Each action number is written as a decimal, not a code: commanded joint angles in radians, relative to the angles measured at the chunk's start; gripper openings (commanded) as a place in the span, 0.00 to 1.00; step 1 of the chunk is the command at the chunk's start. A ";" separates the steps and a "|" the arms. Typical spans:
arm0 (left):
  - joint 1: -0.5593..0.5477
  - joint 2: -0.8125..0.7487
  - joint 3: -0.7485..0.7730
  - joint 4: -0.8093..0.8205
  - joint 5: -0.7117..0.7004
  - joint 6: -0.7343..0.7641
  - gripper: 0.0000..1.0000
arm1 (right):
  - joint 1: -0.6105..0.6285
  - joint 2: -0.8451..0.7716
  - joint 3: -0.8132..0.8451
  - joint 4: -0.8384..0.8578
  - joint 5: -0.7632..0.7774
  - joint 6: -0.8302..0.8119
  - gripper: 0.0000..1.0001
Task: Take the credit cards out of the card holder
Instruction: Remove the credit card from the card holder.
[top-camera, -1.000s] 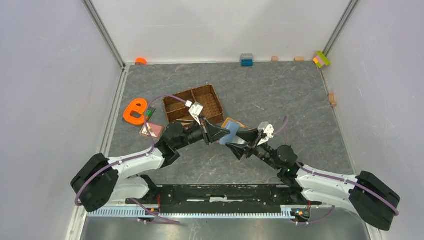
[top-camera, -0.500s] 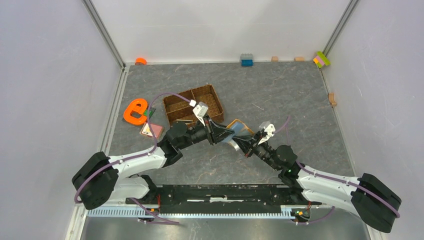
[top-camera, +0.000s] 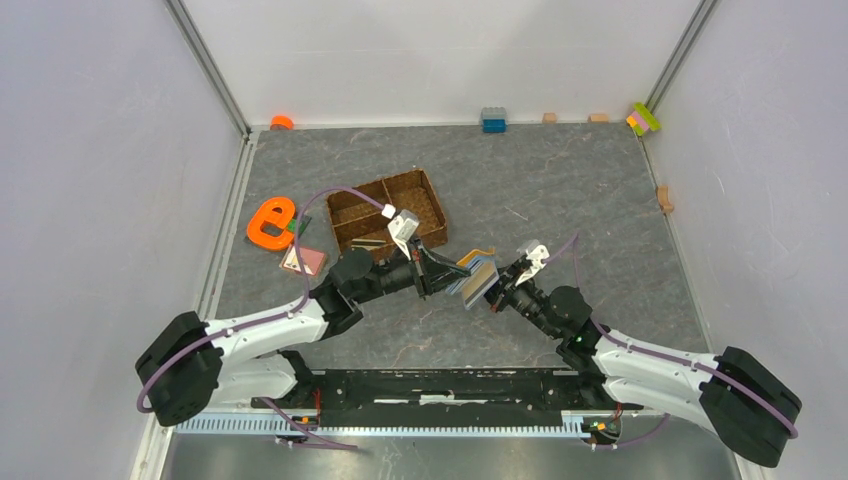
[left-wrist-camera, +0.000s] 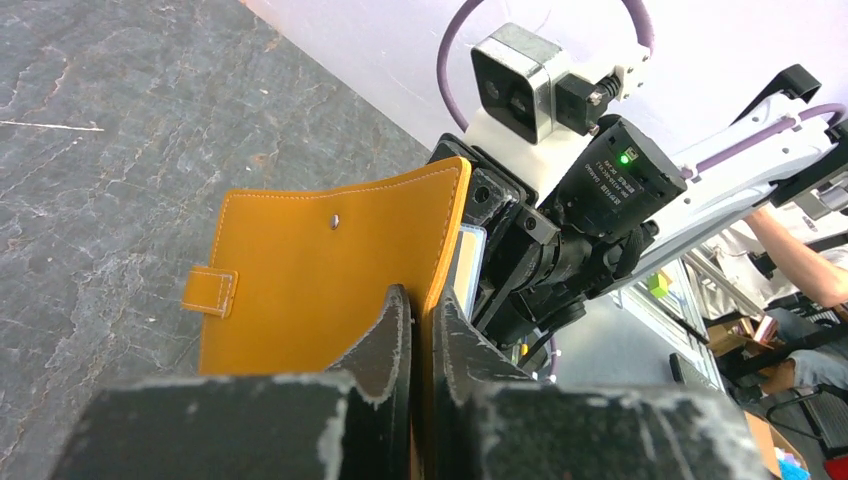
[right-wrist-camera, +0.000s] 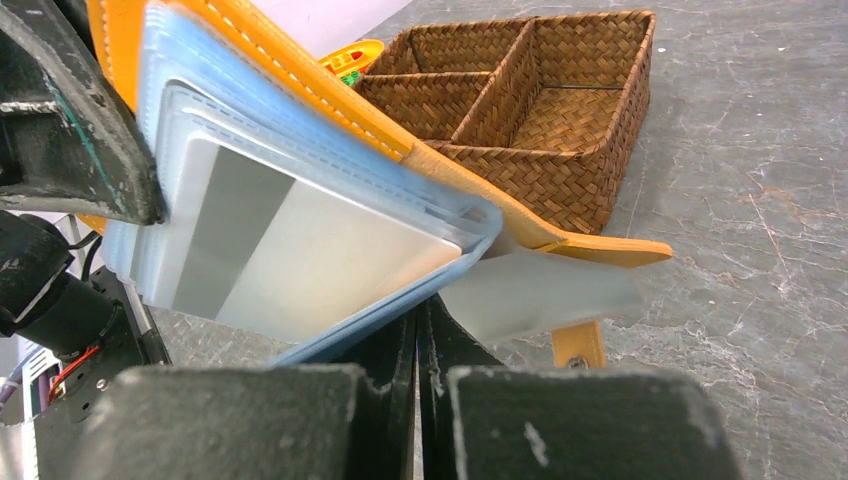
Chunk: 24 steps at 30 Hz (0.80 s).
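Observation:
The orange card holder hangs open above the mat between the two arms. My left gripper is shut on its orange cover, the jaws pinching the cover's edge. Inside the pale blue lining sit grey-white credit cards, and one pale card sticks out below the cover. My right gripper is shut, its fingertips pressed together at the lining's lower edge, where a thin blue strip shows between them. In the top view it touches the holder from the right.
A brown woven divided tray stands just behind the holder. An orange e-shaped toy and a small pink tile lie at the left. Toy bricks sit along the back wall and in the right corner.
The right gripper went from open to shut at the holder's lining. The holder has tilted in the air, and both grippers have shifted slightly right.

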<state>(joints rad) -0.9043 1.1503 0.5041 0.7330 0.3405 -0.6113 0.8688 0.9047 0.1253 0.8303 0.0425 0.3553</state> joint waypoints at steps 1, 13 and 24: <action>-0.018 -0.001 0.039 0.003 0.074 -0.022 0.02 | -0.011 -0.001 0.041 0.038 -0.009 -0.002 0.00; -0.018 0.035 0.088 -0.142 -0.021 0.019 0.22 | -0.012 -0.006 0.057 0.047 -0.121 -0.027 0.00; -0.018 0.133 0.182 -0.281 0.005 0.042 0.02 | -0.011 0.019 0.086 0.004 -0.138 -0.044 0.00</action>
<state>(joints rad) -0.9054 1.2728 0.6579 0.5304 0.3141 -0.5930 0.8524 0.9379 0.1310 0.7284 -0.0570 0.3237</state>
